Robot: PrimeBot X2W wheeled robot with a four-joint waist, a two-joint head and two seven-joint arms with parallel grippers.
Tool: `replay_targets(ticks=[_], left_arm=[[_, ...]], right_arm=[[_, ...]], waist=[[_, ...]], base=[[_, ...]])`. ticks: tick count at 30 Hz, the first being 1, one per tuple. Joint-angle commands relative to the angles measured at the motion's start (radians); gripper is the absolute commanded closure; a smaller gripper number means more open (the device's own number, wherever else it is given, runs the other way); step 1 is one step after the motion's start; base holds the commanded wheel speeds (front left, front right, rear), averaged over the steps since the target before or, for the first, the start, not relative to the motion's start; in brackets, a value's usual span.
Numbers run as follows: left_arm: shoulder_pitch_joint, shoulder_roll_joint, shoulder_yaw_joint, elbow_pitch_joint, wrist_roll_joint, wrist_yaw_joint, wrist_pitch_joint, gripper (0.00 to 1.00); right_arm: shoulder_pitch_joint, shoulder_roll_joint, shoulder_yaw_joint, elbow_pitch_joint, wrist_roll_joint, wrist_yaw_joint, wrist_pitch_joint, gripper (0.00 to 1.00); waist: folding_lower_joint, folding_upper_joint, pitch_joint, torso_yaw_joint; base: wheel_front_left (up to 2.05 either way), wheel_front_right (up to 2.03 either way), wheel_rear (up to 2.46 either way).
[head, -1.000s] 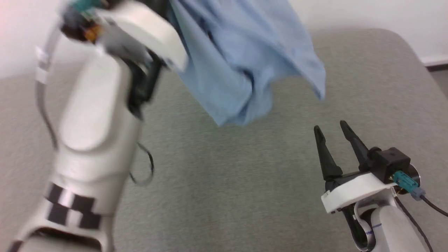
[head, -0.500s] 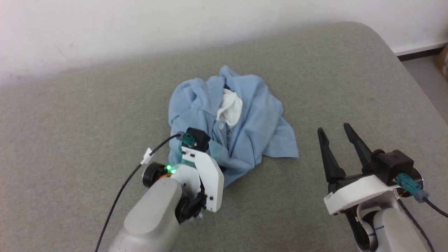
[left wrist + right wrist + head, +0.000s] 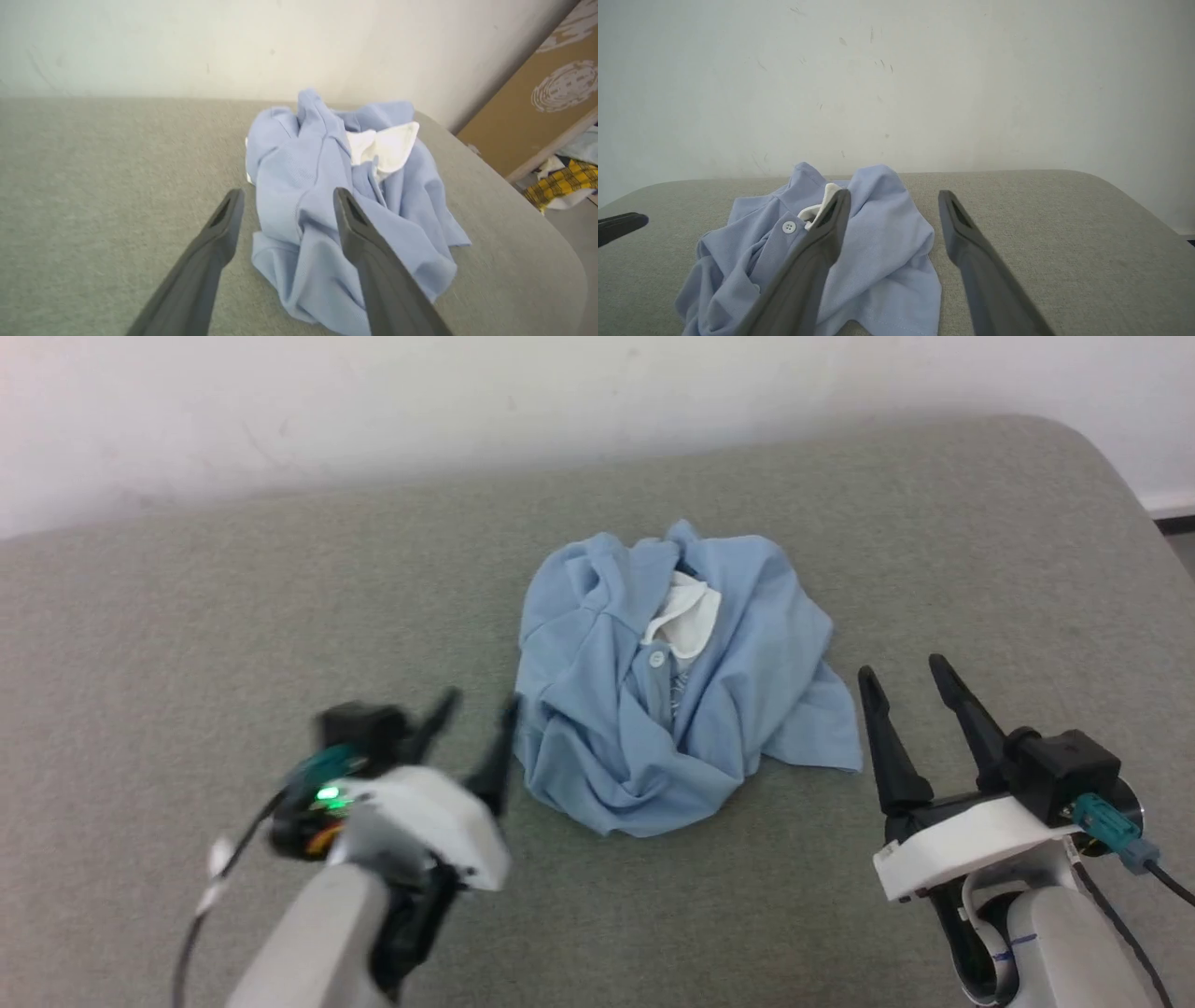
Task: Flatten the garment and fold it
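Observation:
The light blue polo shirt (image 3: 677,681) lies crumpled in a heap on the grey table (image 3: 187,644), its white collar (image 3: 686,616) and one white button showing near the top. My left gripper (image 3: 479,707) is open just left of the heap, nothing between its fingers. In the left wrist view the shirt (image 3: 327,186) sits just beyond that gripper (image 3: 287,198). My right gripper (image 3: 902,672) stands open to the right of the heap, close to its right hem. From the right wrist, the shirt (image 3: 878,261) lies left of and behind the open gripper (image 3: 894,198).
A pale wall (image 3: 467,401) runs behind the table. The table's rounded right corner (image 3: 1092,448) drops to the floor. In the left wrist view, a brown board (image 3: 537,93) and yellow checked cloth (image 3: 560,179) lie beyond the table edge.
The left gripper held the shirt high, then lowered it to the table and let go. It has now pulled back to the left, open. The right gripper stayed put.

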Motion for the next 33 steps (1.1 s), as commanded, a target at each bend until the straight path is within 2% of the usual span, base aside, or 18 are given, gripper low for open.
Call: replay_targets(ticks=[1, 3, 6, 11, 17, 23, 30, 31, 32, 33], left_arm=[[0.027, 0.014, 0.020, -0.025, 0.016, 0.019, -0.044, 0.00], [0.070, 0.022, 0.070, -0.079, 0.030, 0.060, -0.153, 0.00], [0.126, 0.033, 0.121, -0.127, 0.055, 0.091, -0.277, 0.00], [0.177, 0.029, 0.181, -0.187, 0.128, 0.111, -0.320, 0.00], [0.188, -0.038, 0.279, -0.248, 0.213, 0.069, -0.321, 0.00], [0.168, -0.106, 0.333, -0.235, 0.262, -0.001, -0.321, 0.00], [0.150, -0.145, 0.352, -0.215, 0.295, -0.051, -0.322, 0.00], [0.149, -0.147, 0.355, -0.209, 0.296, -0.057, -0.322, 0.00], [0.149, -0.149, 0.357, -0.203, 0.298, -0.063, -0.322, 0.00], [0.150, -0.150, 0.360, -0.198, 0.301, -0.067, -0.322, 0.00]], right_arm=[[0.009, 0.001, -0.005, -0.006, -0.007, -0.002, 0.003, 0.00], [0.006, 0.001, -0.013, -0.011, -0.012, -0.002, 0.006, 0.00], [-0.013, 0.001, -0.031, -0.022, -0.033, -0.002, 0.014, 0.00], [-0.114, 0.001, -0.061, 0.003, -0.100, -0.002, 0.088, 0.00], [-0.318, -0.023, -0.076, 0.142, -0.137, -0.002, 0.246, 0.00], [-0.501, -0.098, -0.034, 0.328, -0.144, -0.002, 0.442, 0.00], [-0.614, -0.136, 0.023, 0.486, -0.069, -0.002, 0.645, 0.00], [-0.622, -0.139, 0.026, 0.501, -0.051, -0.002, 0.673, 0.54], [-0.626, -0.143, 0.031, 0.510, -0.038, -0.002, 0.697, 0.97], [-0.628, -0.148, 0.033, 0.513, -0.028, -0.002, 0.713, 1.00]], waist=[[0.0000, 0.0000, 0.000, 0.019], [0.0000, 0.0000, 0.002, 0.032], [0.0000, 0.0000, 0.014, 0.054], [0.0000, 0.0000, 0.046, 0.089], [0.0000, 0.0000, 0.097, 0.135], [0.0000, 0.0000, 0.142, 0.191], [0.0000, 0.0000, 0.164, 0.233], [0.0000, 0.0000, 0.165, 0.235], [0.0000, 0.0000, 0.163, 0.236], [0.0000, 0.0000, 0.160, 0.236]], base=[[0.00, 0.00, 0.00], [0.00, 0.00, 0.00], [0.00, 0.00, 0.00], [0.00, 0.00, 0.00], [0.00, 0.00, 0.00], [0.00, 0.00, 0.00], [0.00, 0.00, 0.00], [0.00, 0.00, 0.00], [0.00, 0.00, 0.00], [0.00, 0.00, 0.00]])
